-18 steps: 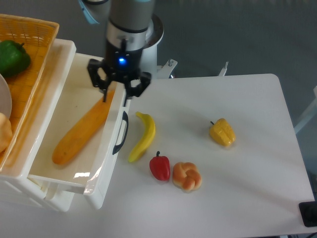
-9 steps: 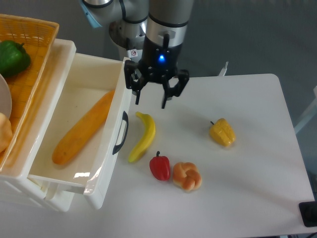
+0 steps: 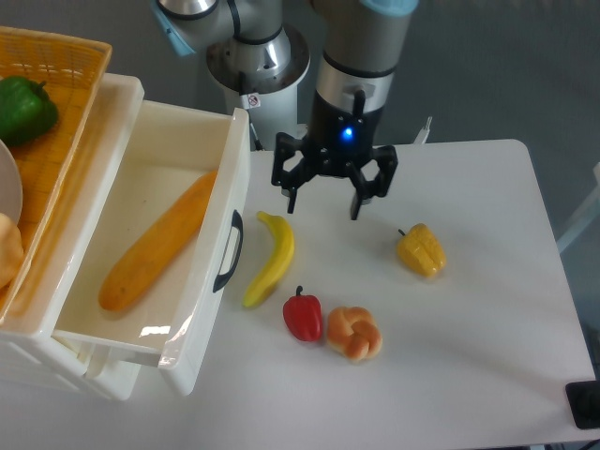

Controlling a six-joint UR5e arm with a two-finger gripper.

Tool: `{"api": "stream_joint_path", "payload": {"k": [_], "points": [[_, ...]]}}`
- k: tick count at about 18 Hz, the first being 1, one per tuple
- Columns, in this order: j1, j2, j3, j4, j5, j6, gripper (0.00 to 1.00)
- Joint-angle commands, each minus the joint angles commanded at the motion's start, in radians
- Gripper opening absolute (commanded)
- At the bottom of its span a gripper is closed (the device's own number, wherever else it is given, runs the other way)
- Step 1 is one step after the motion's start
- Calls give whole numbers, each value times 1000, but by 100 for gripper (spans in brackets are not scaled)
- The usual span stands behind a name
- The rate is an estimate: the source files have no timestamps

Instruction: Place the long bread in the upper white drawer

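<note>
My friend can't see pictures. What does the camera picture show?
The long bread lies slantwise inside the open upper white drawer. The gripper, open and empty, hangs over the table above a banana, peppers and a bun.

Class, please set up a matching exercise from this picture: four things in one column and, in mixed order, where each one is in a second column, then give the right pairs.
Things:
1. long bread
2. banana
3. green pepper
4. round bun

Places:
A. in the yellow basket
B. on the table, right of the red pepper
C. inside the white drawer
D. on the table, just right of the drawer's black handle

Pairs: 1-C, 2-D, 3-A, 4-B
</note>
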Motion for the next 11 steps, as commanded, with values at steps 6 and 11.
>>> {"api": "stream_joint_path", "payload": {"k": [6,11], "points": [[0,-35,-2,14,52,158,100],[0,-83,-5,31,238,380,100]]}}
